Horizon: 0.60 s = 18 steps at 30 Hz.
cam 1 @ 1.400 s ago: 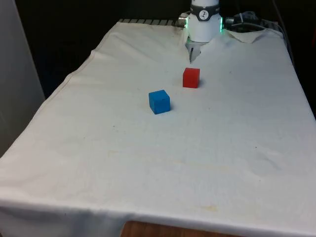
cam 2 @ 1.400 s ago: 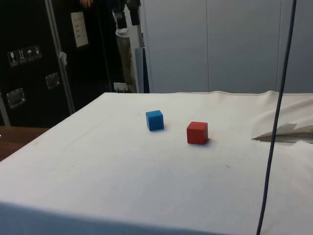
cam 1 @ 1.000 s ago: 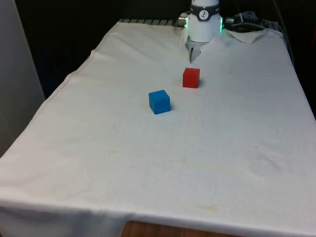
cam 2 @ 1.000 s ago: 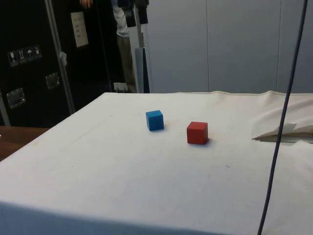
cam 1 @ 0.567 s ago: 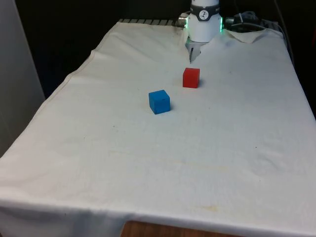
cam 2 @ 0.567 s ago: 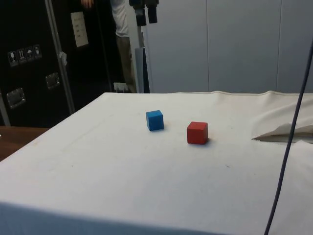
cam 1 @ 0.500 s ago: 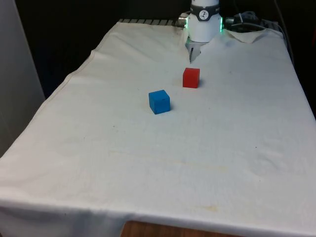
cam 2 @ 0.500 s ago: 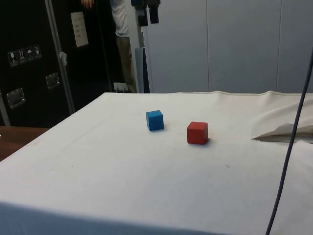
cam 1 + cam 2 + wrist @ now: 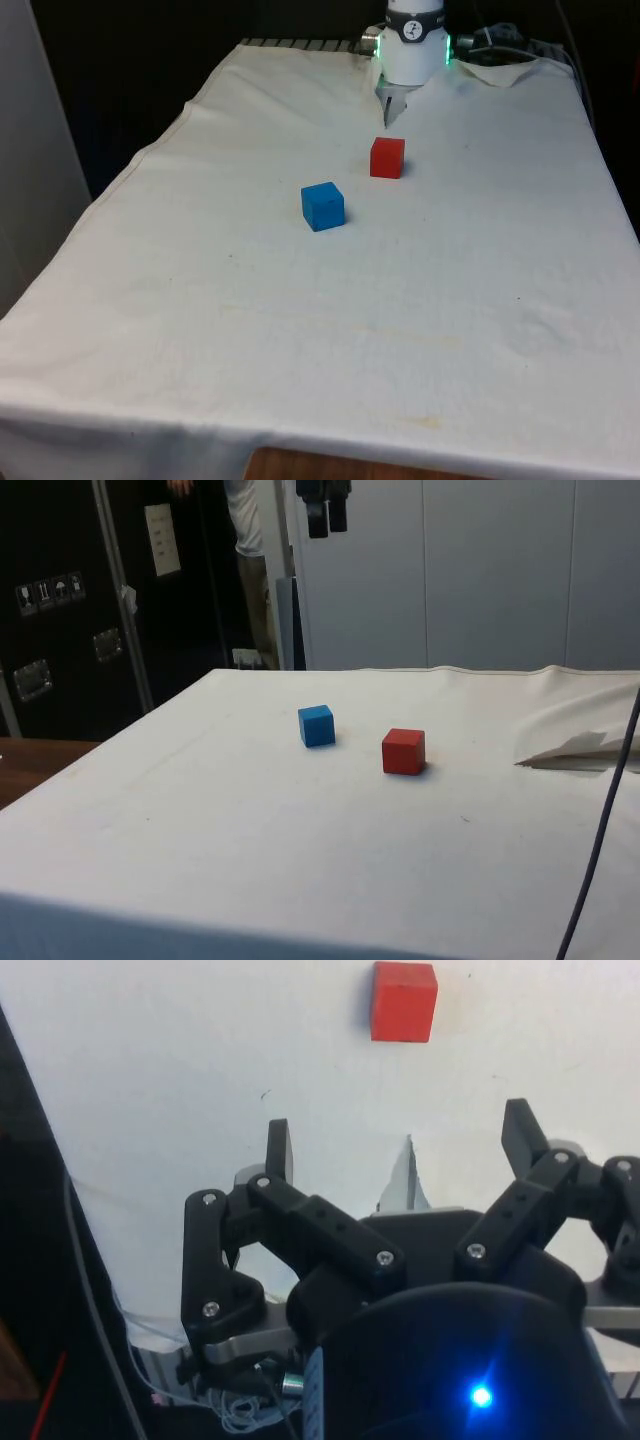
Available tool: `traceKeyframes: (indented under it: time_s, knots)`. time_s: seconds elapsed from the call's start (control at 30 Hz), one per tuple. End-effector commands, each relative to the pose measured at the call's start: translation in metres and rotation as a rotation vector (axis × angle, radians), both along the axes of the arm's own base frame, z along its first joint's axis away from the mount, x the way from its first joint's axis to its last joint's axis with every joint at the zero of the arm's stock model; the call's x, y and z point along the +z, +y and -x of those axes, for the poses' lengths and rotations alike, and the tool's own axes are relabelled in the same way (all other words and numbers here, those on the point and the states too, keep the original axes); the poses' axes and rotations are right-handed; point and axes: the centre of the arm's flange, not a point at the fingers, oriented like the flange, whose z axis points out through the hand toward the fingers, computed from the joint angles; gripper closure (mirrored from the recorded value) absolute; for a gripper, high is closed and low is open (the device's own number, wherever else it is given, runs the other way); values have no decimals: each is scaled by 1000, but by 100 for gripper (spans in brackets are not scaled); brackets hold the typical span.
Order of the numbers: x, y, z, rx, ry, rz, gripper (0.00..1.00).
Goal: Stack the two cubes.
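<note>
A red cube point(image 9: 387, 158) rests on the white cloth not far from the robot's base; it also shows in the side view point(image 9: 403, 751) and the wrist view point(image 9: 404, 1000). A blue cube point(image 9: 322, 206) sits apart from it, nearer the front view's left and closer to the camera, and in the side view point(image 9: 316, 725) it lies left of the red one. My gripper point(image 9: 328, 518) hangs high above the table, well over both cubes. In the wrist view the gripper point(image 9: 400, 1140) is open, its fingers point(image 9: 278, 1148) wide apart and holding nothing.
The robot's base point(image 9: 413, 45) stands at the table's far end beside a raised fold of cloth point(image 9: 580, 750). A dark cable point(image 9: 600, 830) hangs across the side view's right. A person point(image 9: 248, 540) stands behind the table by the dark cabinets point(image 9: 60, 600).
In the side view my gripper has travelled to the right, high above the table, and the hanging cable has swung right with it. Both cubes stay put.
</note>
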Motion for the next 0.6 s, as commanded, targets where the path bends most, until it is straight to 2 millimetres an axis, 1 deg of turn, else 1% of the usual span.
traceKeyframes:
  time_s: [0.0,0.03,0.07,0.27,0.3,0.33,0.4,0.57]
  knots:
    - [-2,3,4,-3,-13,13,0]
    - [-1,1,2,0,-1,1,0]
    - [-4,3,6,-4,-13,15,0]
    - [-19,2,15,-18,-4,26,0]
    - [-24,2,17,-22,0,30,0]
    - [-23,3,15,-15,9,19,0]
    - [-27,2,18,-24,2,32,0]
    - [-42,2,24,-39,17,46,0]
